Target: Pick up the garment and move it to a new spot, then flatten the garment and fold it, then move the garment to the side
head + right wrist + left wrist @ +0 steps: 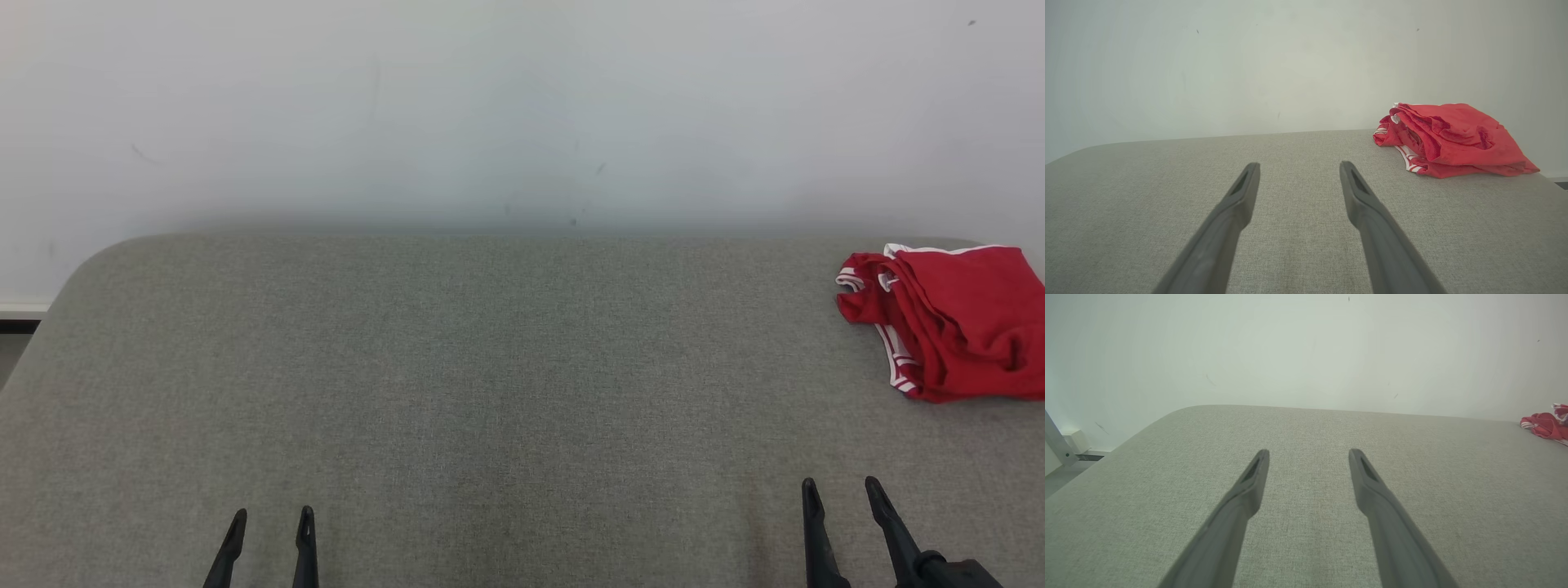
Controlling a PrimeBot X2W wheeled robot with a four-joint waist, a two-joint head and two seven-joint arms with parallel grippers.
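Note:
The garment (955,322) is red with white striped trim, lying folded in a loose stack at the far right of the grey surface, partly cut off by the frame edge. From the right wrist it appears as a red garment (1449,141) ahead and to the right; from the left wrist a bit of the garment (1545,425) peeks in at the far right. My right gripper (841,487) is open and empty, low and nearer than the garment. Open and empty too, my left gripper (273,516) hovers over bare fabric at the lower left.
The grey fabric-covered surface (490,384) has rounded far corners and butts against a white wall (522,106). Its left edge drops to the floor (1061,477), where a pale metal bar (1055,443) leans.

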